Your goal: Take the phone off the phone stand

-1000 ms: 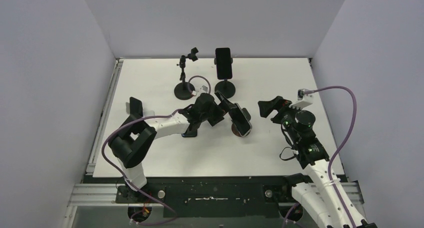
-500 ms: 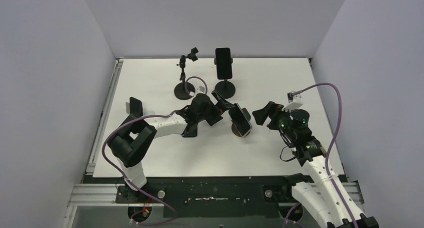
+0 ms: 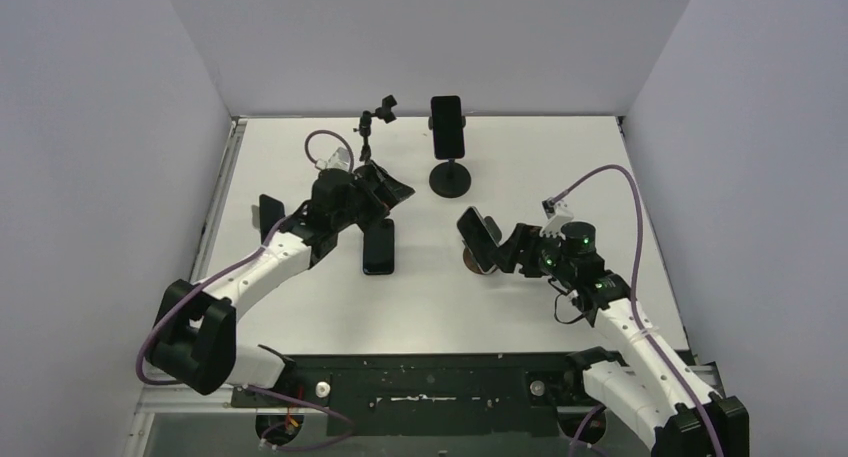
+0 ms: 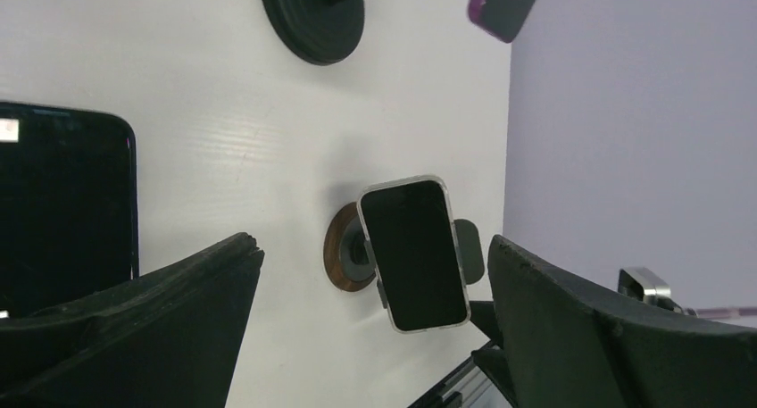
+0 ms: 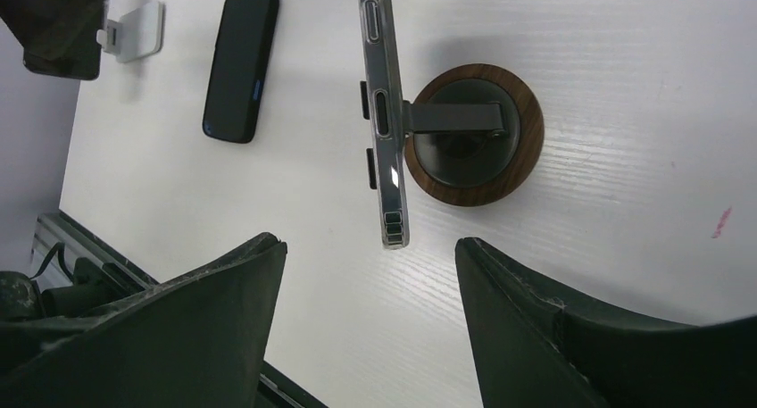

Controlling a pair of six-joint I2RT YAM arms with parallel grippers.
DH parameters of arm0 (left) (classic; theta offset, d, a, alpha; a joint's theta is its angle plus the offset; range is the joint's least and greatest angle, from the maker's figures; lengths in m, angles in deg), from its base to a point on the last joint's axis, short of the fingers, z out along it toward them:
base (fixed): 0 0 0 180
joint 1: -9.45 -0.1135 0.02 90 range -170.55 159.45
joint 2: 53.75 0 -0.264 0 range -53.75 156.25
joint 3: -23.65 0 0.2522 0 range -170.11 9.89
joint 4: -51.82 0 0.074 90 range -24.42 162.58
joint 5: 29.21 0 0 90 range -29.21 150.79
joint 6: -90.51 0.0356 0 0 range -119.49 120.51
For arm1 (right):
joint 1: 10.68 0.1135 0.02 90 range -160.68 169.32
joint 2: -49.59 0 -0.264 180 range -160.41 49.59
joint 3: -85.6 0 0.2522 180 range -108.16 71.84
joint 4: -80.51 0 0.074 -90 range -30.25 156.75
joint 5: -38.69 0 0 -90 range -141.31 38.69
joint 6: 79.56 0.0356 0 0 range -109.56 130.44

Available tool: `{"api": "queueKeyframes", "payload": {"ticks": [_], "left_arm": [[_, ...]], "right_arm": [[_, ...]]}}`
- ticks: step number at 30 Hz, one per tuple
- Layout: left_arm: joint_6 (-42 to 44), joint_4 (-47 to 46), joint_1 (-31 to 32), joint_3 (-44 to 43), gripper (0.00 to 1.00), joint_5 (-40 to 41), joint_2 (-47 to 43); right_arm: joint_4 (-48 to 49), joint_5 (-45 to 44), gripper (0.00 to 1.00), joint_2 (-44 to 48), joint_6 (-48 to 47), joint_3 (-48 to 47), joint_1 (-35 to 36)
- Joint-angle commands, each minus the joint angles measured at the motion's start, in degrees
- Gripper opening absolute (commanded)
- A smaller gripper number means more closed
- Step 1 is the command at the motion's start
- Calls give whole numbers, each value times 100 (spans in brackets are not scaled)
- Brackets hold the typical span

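A phone in a clear case [image 3: 480, 239] sits clamped on a phone stand with a round wooden base [image 3: 468, 263] at mid-table. In the right wrist view the phone [image 5: 382, 113] shows edge-on, its arm and base [image 5: 473, 136] behind it. My right gripper [image 3: 508, 249] [image 5: 368, 244] is open just right of the phone. The phone's near end lies just ahead of the gap, touching neither finger. My left gripper [image 3: 390, 192] [image 4: 370, 247] is open and empty, back to the left. It looks across at the phone [image 4: 414, 253] and stand [image 4: 344, 247].
A second dark phone [image 3: 379, 247] [image 5: 241, 64] [image 4: 62, 207] lies flat on the table left of the stand. At the back, another phone [image 3: 447, 127] stands on a black stand [image 3: 450, 180]. An empty black clamp stand [image 3: 372, 125] rises behind my left gripper.
The left arm pulled away from the stand phone toward the back left, uncovering the flat phone. The right gripper moved left up to the stand phone and its jaws narrowed somewhat.
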Motion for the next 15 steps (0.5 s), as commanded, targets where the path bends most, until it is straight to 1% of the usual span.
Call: {"api": "queueKeyframes", "payload": {"ticks": [1,2,4,8,10,12,15], "left_arm": [[1489,-2,-420,-153,97,-1186,-446],[1626,49,-477,-177,97,-1280,-518],[1990,157,-467,-180,97,-1184,-709],[2345,-351,-478,162,97,-1194,-1092],[2853,-456,-435,346,97,-1114,-1320],[3291,-378,-216,554,97,-529,-1643],[3674,-618,-21,950,97,-100,-2148]], "right_arm": [[519,240,69,-283,-172,-11,112],[533,268,68,-360,-201,-21,129],[592,293,65,-489,-273,-32,153],[678,232,60,-769,-356,-48,162],[766,200,58,-881,-348,-54,176],[903,180,56,-928,-327,-38,176],[1034,188,53,-1080,-306,-93,197]]}}
